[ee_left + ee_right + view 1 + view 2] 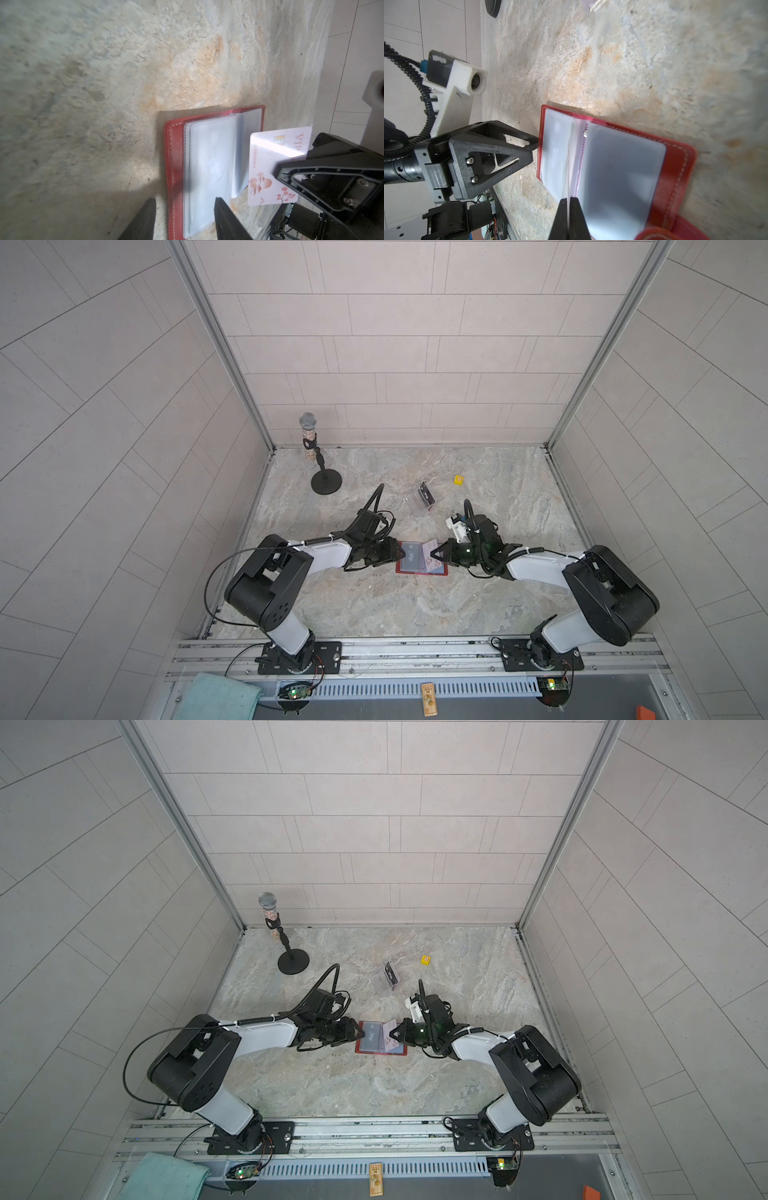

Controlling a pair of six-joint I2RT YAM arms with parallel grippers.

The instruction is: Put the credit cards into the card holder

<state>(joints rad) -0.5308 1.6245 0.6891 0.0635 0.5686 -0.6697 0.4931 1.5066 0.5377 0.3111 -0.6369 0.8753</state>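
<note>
The right gripper (569,202) is closed on one pale pink card (270,158), which we see edge-on between its fingertips. This card stands tilted over the right page of the open red card holder (422,572), close to the middle fold. We cannot tell if its lower edge touches the clear sleeves (623,166).

The left gripper (185,200) has its jaws apart and grips nothing. It is at the left edge of the holder, with one fingertip beside the red cover and the other over the sleeves. The holder lies flat on the marble table (374,614), between the two grippers.

Of cards we count one pink, then one dark card (409,558) with white lettering inside the left sleeve. Further back is one clear acrylic stand (412,502) with black cards (426,494) in it; their number we cannot tell.

Around these are one microphone (308,423) on a round-base stand at the back left, one yellow die (459,480) just beyond the acrylic stand, and one teal cloth (216,697) at the front rail.

In the left wrist view the right gripper's finger hides part of the pink card. In both top views the left gripper covers the holder's left edge.
</note>
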